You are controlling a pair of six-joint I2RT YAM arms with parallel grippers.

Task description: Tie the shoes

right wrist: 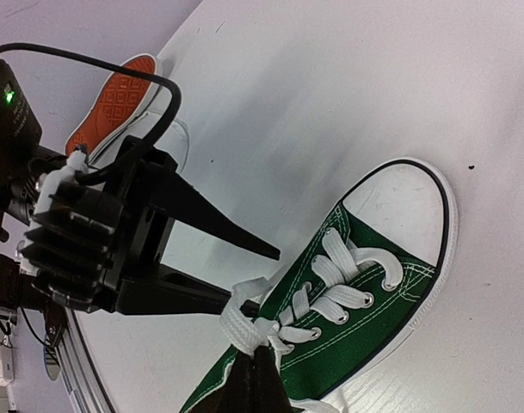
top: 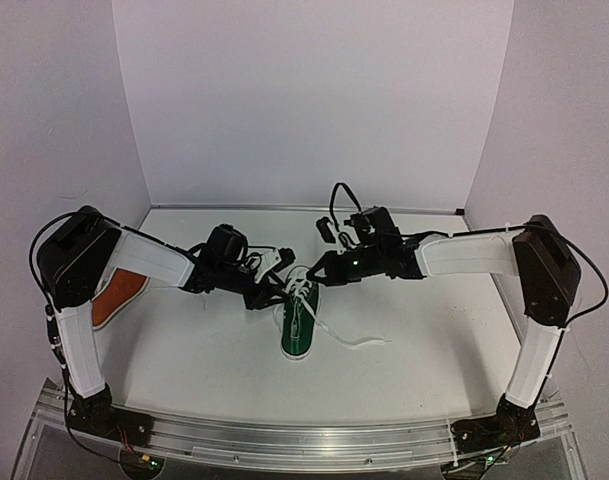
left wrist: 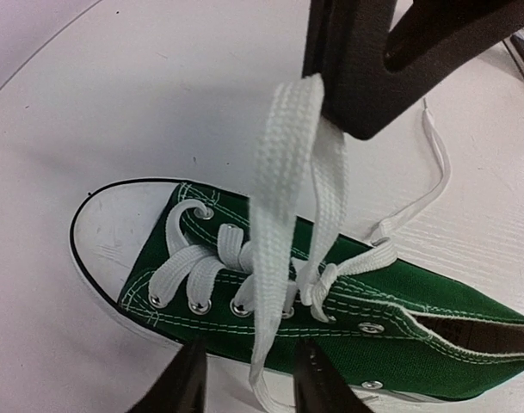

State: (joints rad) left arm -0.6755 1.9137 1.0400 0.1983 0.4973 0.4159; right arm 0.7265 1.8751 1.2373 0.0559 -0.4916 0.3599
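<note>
— Caught from the right wrist, not the left: orange-red shoe (right wrist: 115,95), sole-up, well behind the left claw (right wrist: 263,277).
— Half-spread there, gripping nothing. Right claw (right wrist: 253,374) pinched on white lace (left wrist: 274,215), just above green shoe (left wrist: 434,301). Reaching inward from both sides, tips nearly meeting.

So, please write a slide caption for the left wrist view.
Right pincer holds a white lace above the green shoe; the lace hangs inside the open left pincer.
</note>
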